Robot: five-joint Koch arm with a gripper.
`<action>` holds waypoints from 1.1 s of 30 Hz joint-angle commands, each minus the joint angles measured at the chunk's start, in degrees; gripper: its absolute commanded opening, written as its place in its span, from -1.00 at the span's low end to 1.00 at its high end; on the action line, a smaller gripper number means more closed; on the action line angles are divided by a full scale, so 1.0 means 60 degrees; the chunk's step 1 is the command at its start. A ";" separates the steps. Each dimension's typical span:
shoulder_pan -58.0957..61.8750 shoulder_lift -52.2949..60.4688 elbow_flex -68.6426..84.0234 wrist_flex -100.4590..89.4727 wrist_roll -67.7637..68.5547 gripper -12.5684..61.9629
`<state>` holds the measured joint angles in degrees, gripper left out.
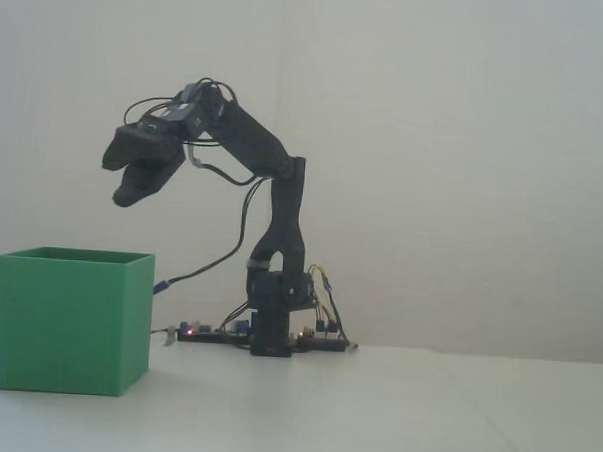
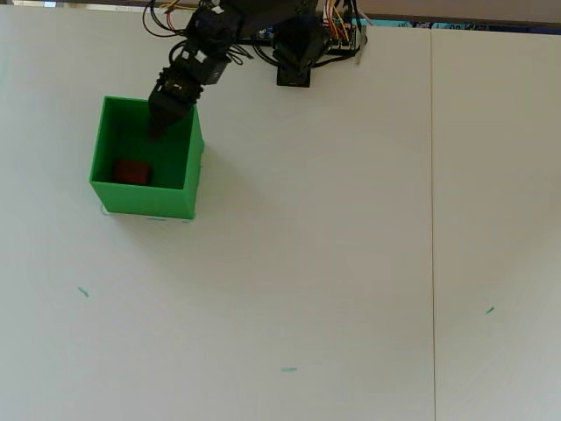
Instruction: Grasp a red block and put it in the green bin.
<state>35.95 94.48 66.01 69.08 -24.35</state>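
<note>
The green bin (image 1: 72, 321) stands on the white table at the left of the fixed view. In the overhead view the red block (image 2: 132, 171) lies on the floor inside the bin (image 2: 145, 200), near its left front corner. The block is hidden behind the bin wall in the fixed view. My gripper (image 1: 116, 178) hangs well above the bin, pointing down and left, with its jaws apart and nothing between them. In the overhead view the gripper (image 2: 159, 127) is over the bin's far right part, apart from the block.
The arm's base (image 1: 274, 330) with its circuit boards and wires (image 2: 337, 31) sits at the back of the table, right of the bin. A seam (image 2: 431, 219) runs down the white table. A few small green marks (image 2: 288, 369) dot the surface.
</note>
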 commanded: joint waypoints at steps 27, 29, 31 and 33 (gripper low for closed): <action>-0.5698 0.5083 0.6709 -0.0850 0.4893 0.26; -0.5859 0.5508 0.7573 -0.1318 0.4893 0.27; -0.5801 0.5713 0.8437 -0.1714 0.4893 0.28; -0.5654 0.5801 0.9316 -0.1948 0.4878 0.30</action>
<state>1.67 127.53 122.61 61.00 5.10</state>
